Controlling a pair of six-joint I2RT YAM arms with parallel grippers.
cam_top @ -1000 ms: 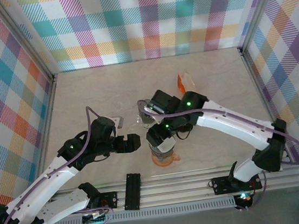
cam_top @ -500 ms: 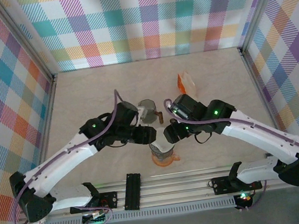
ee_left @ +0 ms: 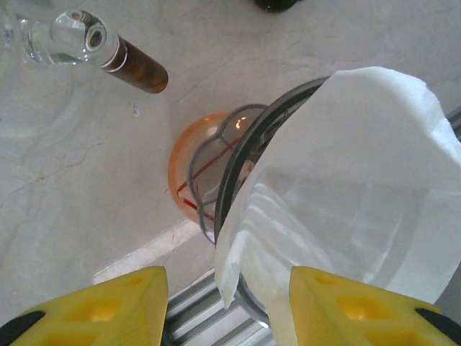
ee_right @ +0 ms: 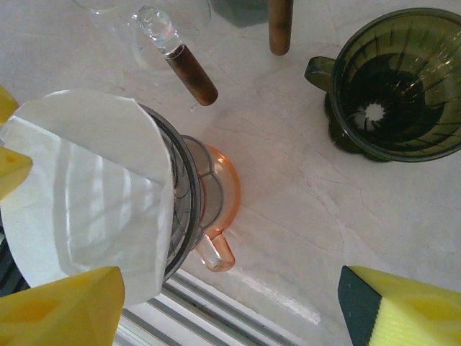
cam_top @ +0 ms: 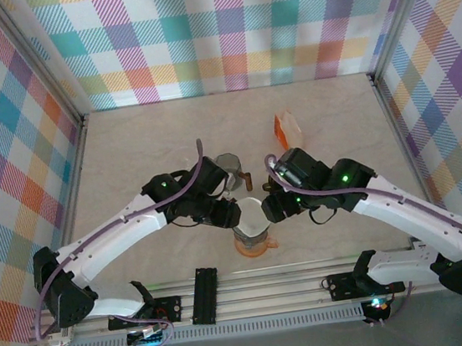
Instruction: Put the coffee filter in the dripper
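White paper cone filter [ee_left: 346,180] sits in grey-rimmed plastic dripper [ee_left: 189,169] on orange base at near edge of marble desk [ee_right: 324,216], standing proud of rim. Left jaws spread astride filter's lip, seemingly to seat it. Right jaws gape wide overhead, apparently standing by.

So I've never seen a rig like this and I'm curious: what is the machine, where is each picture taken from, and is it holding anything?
These are two robot arms bolted at the near edge of a table. The top view looks down on both, showing the left gripper and the right gripper. The other two pictures come from a camera on each wrist; the yellow pads are that arm's own fingers. A dripper stands on an orange base, with a white coffee filter in it, poking above the rim. Nearby are a dark green dripper and a glass piece with a brown handle. Both grippers are open and seem to grip nothing.
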